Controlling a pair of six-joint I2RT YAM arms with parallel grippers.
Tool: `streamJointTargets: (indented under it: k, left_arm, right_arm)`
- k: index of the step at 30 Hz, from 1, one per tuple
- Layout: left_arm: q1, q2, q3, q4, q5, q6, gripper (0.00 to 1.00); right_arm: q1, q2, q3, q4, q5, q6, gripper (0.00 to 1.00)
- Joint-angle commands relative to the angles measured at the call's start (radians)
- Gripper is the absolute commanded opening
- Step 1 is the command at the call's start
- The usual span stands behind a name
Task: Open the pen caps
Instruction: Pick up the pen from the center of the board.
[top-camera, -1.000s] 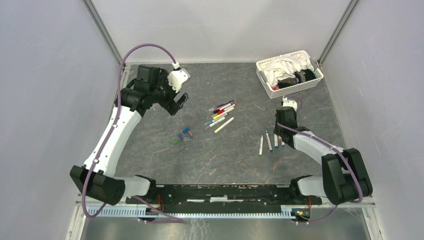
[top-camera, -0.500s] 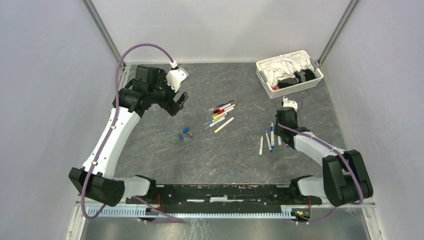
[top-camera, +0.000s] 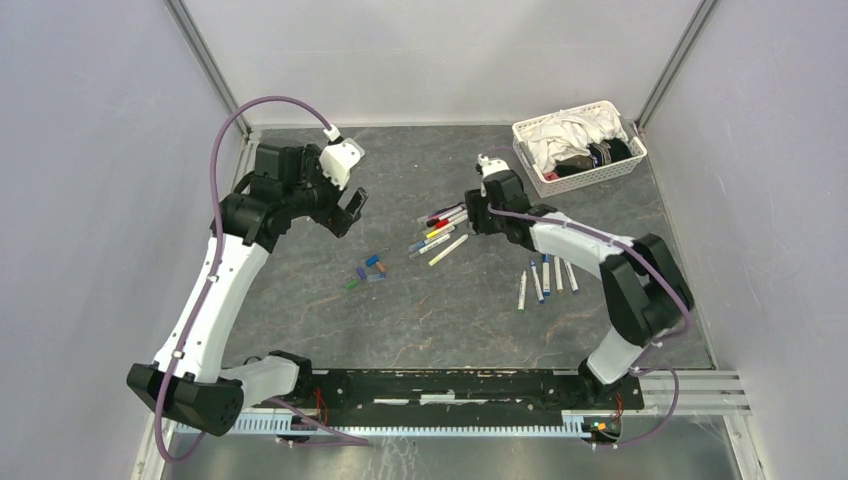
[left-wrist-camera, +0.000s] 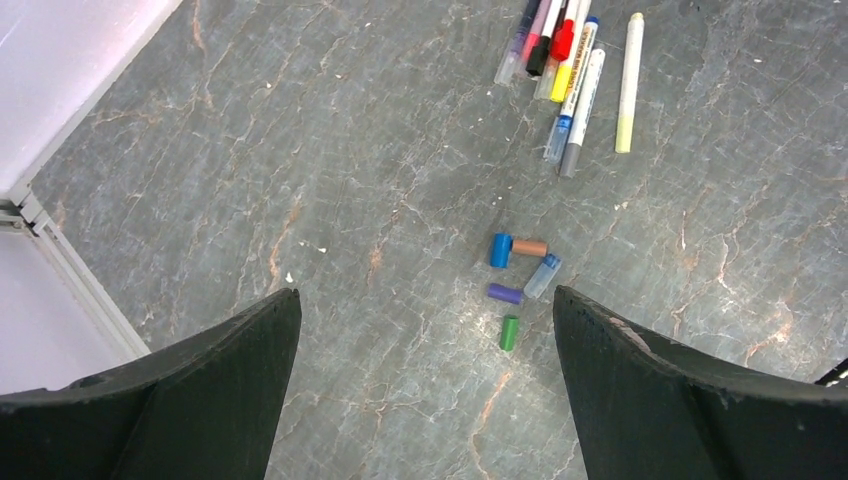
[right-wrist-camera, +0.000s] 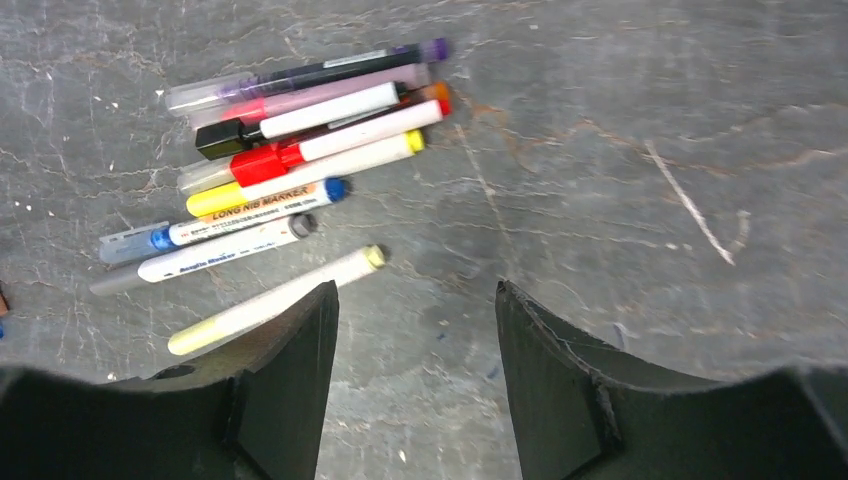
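Basket (top-camera: 597, 175) – white lattice, at the table's (top-camera: 450, 325) far right corner, holding crumpled white cloth (top-camera: 560, 135) and some dark items I cannot identify. Pens, main cluster (top-camera: 442, 226) – about nine, lying at mid-table with barrels touching or just beside each other, long axes parallel, running from near-left to far-right in the overhead view. A pale yellow one (right-wrist-camera: 275, 298) lies slightly apart on the near side. Pens, second group (top-camera: 545, 278) – five, lying side by side right of centre, long axes running roughly near to far. Pen caps (left-wrist-camera: 520, 278) – five loose ones, clustered left of the main cluster. Left gripper (left-wrist-camera: 425, 295) – fingers wide apart, empty, above the caps. Right gripper (right-wrist-camera: 415, 290) – fingers apart, empty, just beside the main cluster.
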Motion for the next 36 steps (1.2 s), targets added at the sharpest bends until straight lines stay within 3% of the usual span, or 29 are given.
streamJointTargets:
  k: [1,7,15,26,36]
  left_arm:
    - [0.006,-0.009,-0.02,0.017,0.04,-0.034,1.0]
    - [0.005,-0.01,-0.055,-0.009,0.088,-0.022,1.0]
    - [0.005,-0.009,-0.088,-0.011,0.097,-0.005,1.0]
    - [0.006,0.008,-0.098,-0.018,0.112,0.003,1.0]
    - [0.005,0.011,-0.097,-0.022,0.126,0.005,1.0]
  right_arm:
    - [0.045,0.116,0.11,-0.033,-0.008,-0.018,0.64]
    - [0.086,0.236,0.185,-0.028,-0.012,-0.025,0.64]
    - [0.11,0.261,0.155,0.008,0.039,-0.046,0.61]
    - [0.143,0.128,-0.056,0.072,0.057,-0.055,0.52]
    - [0.175,-0.012,-0.167,0.041,0.046,-0.063,0.54]
